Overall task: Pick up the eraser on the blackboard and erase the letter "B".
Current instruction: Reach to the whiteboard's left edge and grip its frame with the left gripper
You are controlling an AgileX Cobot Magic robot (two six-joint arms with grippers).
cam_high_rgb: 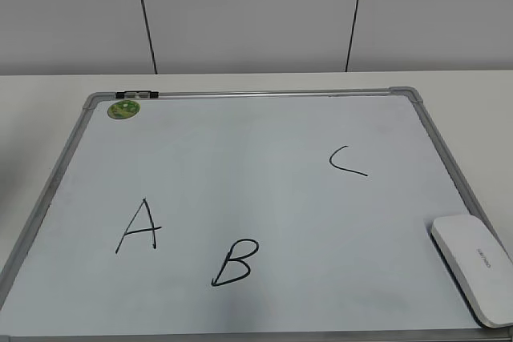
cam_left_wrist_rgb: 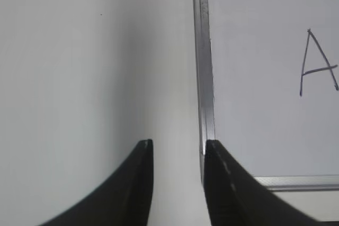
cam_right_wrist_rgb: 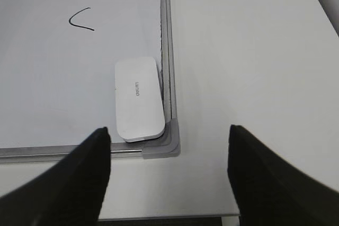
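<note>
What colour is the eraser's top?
White, with small grey print; the eraser shows best in the right wrist view, lying in the whiteboard's corner.

Even, soft, bright light; blurred wrist-view foregrounds, faint shadows.

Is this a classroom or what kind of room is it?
Perhaps a plain lab or test room, not clearly a classroom: a whiteboard with letters lies flat on a white table, an eraser on it, bare panelled wall behind.
</note>
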